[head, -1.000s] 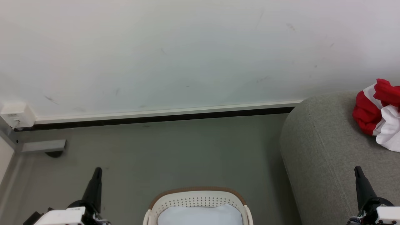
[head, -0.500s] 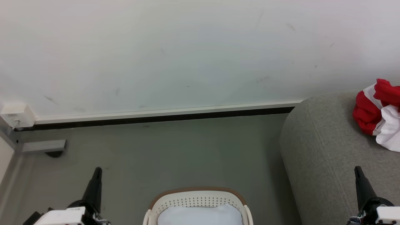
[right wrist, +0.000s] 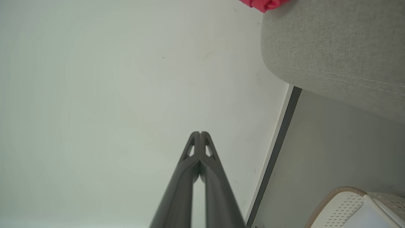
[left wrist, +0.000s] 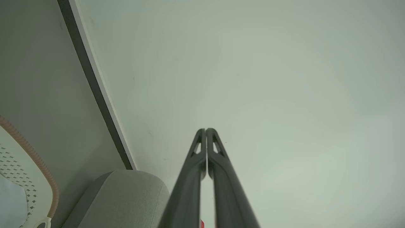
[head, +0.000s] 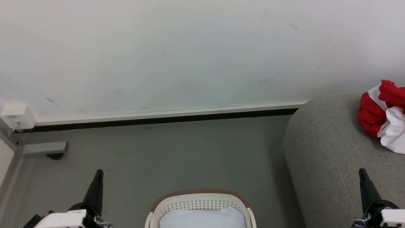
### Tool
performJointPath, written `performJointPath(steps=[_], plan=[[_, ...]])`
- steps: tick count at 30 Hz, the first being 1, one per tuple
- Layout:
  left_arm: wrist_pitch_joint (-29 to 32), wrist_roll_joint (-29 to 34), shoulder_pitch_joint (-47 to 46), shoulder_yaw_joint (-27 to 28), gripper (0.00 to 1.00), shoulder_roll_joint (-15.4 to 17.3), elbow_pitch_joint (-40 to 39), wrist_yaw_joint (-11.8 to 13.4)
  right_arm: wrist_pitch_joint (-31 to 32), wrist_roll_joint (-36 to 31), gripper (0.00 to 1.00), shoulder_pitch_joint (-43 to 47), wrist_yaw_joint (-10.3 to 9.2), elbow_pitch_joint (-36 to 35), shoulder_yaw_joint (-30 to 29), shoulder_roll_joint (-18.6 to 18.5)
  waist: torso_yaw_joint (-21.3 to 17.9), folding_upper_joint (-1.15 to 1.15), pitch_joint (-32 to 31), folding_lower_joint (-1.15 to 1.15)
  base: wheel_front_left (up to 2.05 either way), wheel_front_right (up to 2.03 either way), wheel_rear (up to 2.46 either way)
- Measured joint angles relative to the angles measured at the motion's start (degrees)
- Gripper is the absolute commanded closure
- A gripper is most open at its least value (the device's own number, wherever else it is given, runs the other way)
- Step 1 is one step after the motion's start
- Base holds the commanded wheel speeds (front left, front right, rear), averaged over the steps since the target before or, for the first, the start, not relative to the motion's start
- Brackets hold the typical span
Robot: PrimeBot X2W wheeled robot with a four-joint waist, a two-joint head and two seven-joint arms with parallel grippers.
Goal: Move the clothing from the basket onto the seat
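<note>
The red and white clothing [head: 383, 115] lies bunched on the grey seat [head: 329, 152] at the right edge of the head view; a red corner of the clothing [right wrist: 264, 3] tops the seat [right wrist: 335, 53] in the right wrist view. The cream basket [head: 200, 202] with a brown rim stands on the floor at bottom centre, a pale bluish-white cloth [head: 202, 218] inside it. My left gripper [head: 99, 172] is shut and empty at lower left, left of the basket. My right gripper [head: 361, 171] is shut and empty over the seat's front. Both wrist views show the tips pressed together: left gripper [left wrist: 206, 129], right gripper [right wrist: 199, 133].
A white wall [head: 190, 53] with a dark baseboard [head: 158, 120] runs behind the grey floor [head: 177, 158]. A white wall box [head: 17, 116] and a grey bracket [head: 44, 148] sit at the far left. The basket rim [left wrist: 38, 164] and the seat's end [left wrist: 126, 196] appear in the left wrist view.
</note>
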Motion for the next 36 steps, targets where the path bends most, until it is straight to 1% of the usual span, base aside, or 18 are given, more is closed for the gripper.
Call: performJointPath(steps=[36], plan=[[0.0,0.0,0.0,0.0,1.00,0.0,0.0,0.0,0.0,0.0,1.00,0.0,0.00,0.0,0.0,0.0,0.0,0.00,0.0,0.00,0.00,0.00,0.00]])
